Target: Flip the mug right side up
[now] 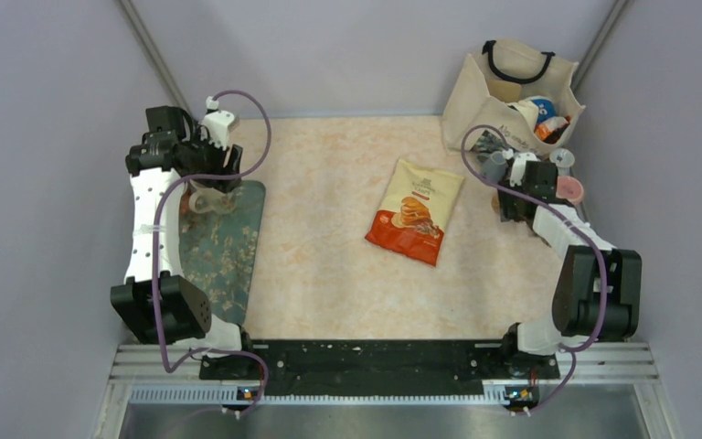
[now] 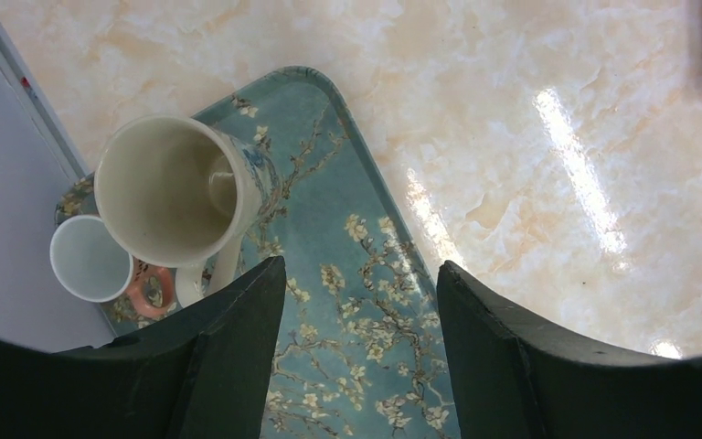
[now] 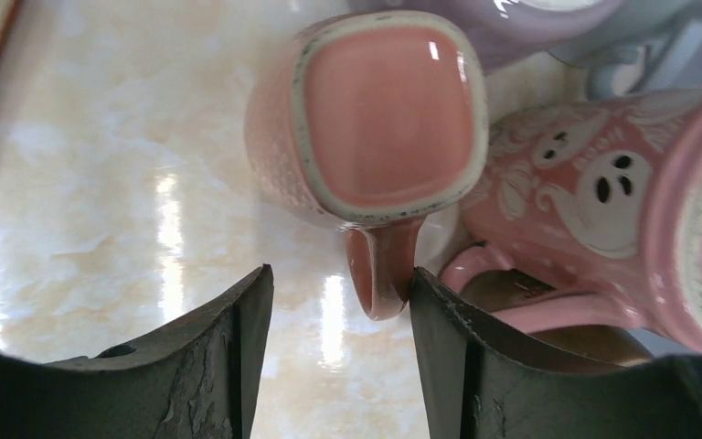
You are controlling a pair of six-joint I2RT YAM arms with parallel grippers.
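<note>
A pink mug [image 3: 388, 114] with a squarish base stands upside down on the table, its base facing the right wrist camera. Its handle [image 3: 379, 274] points down between the fingers of my right gripper [image 3: 340, 283]. The jaws are open: the right finger [image 3: 448, 329] touches the handle, while a gap remains on the left side. In the top view this mug [image 1: 569, 189] sits by the right gripper. My left gripper [image 2: 358, 274] hangs open and empty over a floral tray [image 2: 347, 366], beside an upright floral mug [image 2: 164, 187].
A pink ghost-patterned mug [image 3: 603, 183] stands on end right of the pink mug, and a lavender mug [image 3: 530, 27] stands behind. A small white cup [image 2: 91, 259] sits on the tray. A chip bag [image 1: 416, 212] lies mid-table and a tote bag [image 1: 510, 91] stands back right.
</note>
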